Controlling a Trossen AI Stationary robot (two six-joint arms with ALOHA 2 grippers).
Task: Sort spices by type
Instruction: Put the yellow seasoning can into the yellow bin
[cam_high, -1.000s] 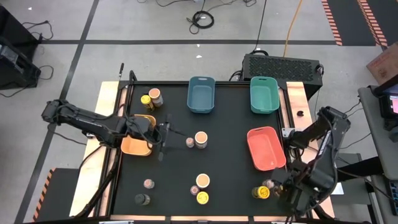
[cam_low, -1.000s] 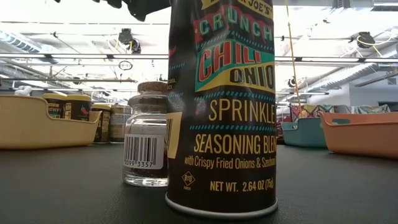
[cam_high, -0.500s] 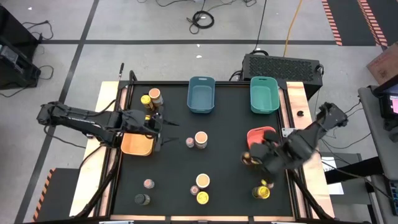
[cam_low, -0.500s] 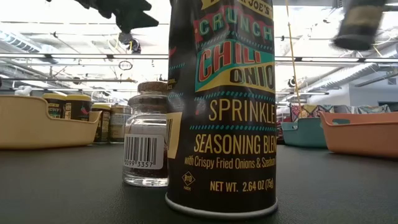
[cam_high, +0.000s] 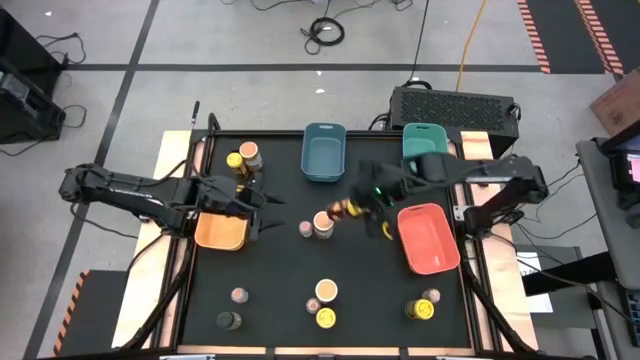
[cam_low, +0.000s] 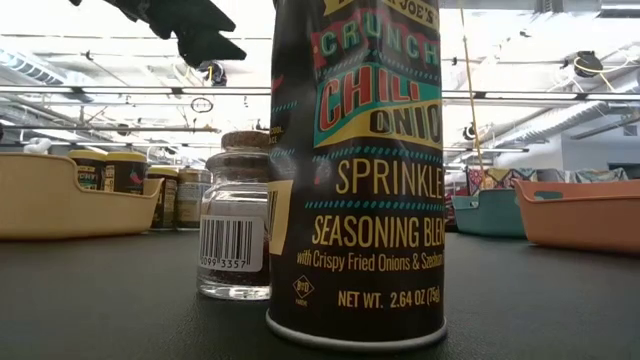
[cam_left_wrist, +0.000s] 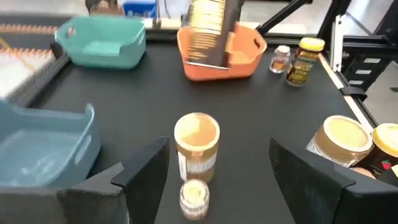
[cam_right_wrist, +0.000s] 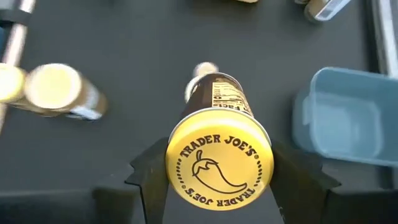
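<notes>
My right gripper (cam_high: 352, 208) hangs over the middle of the table, shut on a dark spice jar with a yellow lid (cam_right_wrist: 217, 163). Just to its left, a peach-topped jar (cam_high: 323, 224) and a tiny jar (cam_high: 306, 230) stand on the mat. My left gripper (cam_high: 266, 212) is open and hovers by the orange bin (cam_high: 220, 232). It faces those two jars (cam_left_wrist: 197, 146) and touches nothing. More jars stand near the far left corner (cam_high: 245, 157) and along the near edge (cam_high: 325, 292). My right gripper pinches the yellow-lidded jar at its lid end (cam_right_wrist: 217, 124), with one finger (cam_right_wrist: 149, 177) on each side (cam_right_wrist: 292, 174). The fingers come slanting from above. The jar is lifted clear of the table and looks about upright in the left wrist view (cam_left_wrist: 210, 31).
Blue bin (cam_high: 323, 152) and teal bin (cam_high: 424, 150) sit at the far edge, and the red bin (cam_high: 428, 238) is on the right. A tall chili onion jar (cam_low: 355, 170) and a small glass jar (cam_low: 235, 215) stand close to the near edge.
My right arm has swung from the near right corner up and across toward the far left, carrying the yellow-lidded jar lifted clear to the middle of the table. My left gripper has drawn back a little toward the left edge.
</notes>
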